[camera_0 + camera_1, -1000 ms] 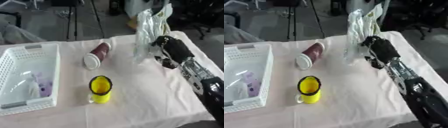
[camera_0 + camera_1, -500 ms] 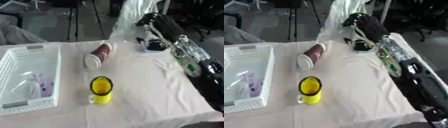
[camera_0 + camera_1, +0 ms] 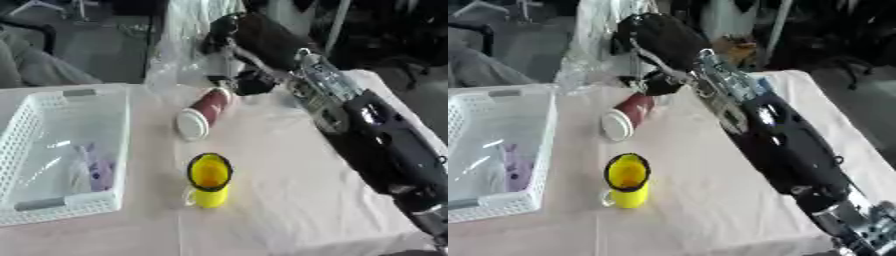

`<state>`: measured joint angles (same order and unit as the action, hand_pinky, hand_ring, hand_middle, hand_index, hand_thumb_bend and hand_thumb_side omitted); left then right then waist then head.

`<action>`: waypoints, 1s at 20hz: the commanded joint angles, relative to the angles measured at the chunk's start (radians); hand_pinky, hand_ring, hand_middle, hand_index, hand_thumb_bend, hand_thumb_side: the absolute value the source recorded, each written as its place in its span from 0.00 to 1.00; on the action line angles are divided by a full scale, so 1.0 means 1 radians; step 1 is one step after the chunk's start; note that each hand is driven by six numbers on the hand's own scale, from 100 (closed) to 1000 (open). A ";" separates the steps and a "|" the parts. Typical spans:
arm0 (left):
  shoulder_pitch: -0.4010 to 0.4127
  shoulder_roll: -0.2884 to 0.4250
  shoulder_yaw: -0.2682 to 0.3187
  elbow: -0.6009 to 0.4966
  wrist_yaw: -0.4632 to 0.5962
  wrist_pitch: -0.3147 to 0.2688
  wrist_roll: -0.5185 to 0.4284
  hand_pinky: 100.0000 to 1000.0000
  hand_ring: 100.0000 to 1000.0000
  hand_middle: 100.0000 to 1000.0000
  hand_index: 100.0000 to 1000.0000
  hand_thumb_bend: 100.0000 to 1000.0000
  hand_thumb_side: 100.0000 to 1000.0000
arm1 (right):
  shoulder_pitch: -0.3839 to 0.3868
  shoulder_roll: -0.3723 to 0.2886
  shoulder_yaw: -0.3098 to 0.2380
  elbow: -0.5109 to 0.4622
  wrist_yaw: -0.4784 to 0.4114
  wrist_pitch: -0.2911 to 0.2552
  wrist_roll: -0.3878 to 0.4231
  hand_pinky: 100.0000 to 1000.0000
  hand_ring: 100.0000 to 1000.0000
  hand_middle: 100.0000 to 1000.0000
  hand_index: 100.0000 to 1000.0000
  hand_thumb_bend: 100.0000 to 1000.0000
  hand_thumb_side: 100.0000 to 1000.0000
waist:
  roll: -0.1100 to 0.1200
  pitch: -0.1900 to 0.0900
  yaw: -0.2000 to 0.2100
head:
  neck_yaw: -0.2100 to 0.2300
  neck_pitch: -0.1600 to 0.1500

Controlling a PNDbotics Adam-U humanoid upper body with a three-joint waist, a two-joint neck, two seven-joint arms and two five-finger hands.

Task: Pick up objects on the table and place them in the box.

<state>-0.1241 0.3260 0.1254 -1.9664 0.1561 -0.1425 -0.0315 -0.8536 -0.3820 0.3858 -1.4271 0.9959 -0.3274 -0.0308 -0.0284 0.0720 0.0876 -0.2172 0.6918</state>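
Right hand (image 3: 254, 37) at upper centre of the frame, arm running diagonally down to the lower right corner; fingers curled around a clear crinkly plastic bag (image 3: 188, 40), which hangs lifted above the far edge of the bench (image 3: 289, 200), its lower end near the bench surface at upper centre-left. Left hand shows in neither view

Bench covered with a pale cloth. White perforated box (image 3: 52, 155) sits at the left of the frame, holding a small purple item (image 3: 98, 170) and something clear and shiny beside it, hard to make out

Dark red cup (image 3: 203, 112) lies on its side at centre, white lid end facing lower left, base end pointing toward the hand, just below the dark thumb part of the hand; touching or not, cannot tell

Yellow mug (image 3: 208, 181) stands upright below the red cup, well apart from it, handle at its lower left, just right of the box's near corner

Blurred dark clutter in the background beyond the bench
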 commanded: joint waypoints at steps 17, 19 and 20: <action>-0.080 0.021 -0.030 -0.034 0.037 -0.017 -0.025 0.30 0.77 0.75 0.76 0.26 0.81 | -0.134 0.237 0.003 0.237 0.420 -0.315 -0.057 0.00 0.25 0.18 0.17 0.27 0.00 | -0.001 -0.014 0.160 | -0.068 -0.018; -0.086 0.020 -0.032 -0.034 0.040 -0.019 -0.027 0.30 0.77 0.75 0.76 0.26 0.80 | -0.144 0.238 0.004 0.230 0.529 -0.346 -0.103 0.00 0.28 0.20 0.18 0.27 0.00 | -0.005 -0.012 0.173 | -0.069 -0.021; -0.089 0.020 -0.033 -0.034 0.042 -0.020 -0.029 0.30 0.77 0.75 0.76 0.27 0.80 | -0.146 0.239 0.004 0.228 0.580 -0.355 -0.127 0.00 0.31 0.22 0.18 0.26 0.00 | -0.006 -0.011 0.177 | -0.069 -0.021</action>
<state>-0.1973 0.3260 0.0938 -1.9798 0.1916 -0.1587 -0.0569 -0.9718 -0.1366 0.4008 -1.1807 1.5140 -0.6665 -0.1320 -0.0415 0.0702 0.2658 -0.2827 0.6818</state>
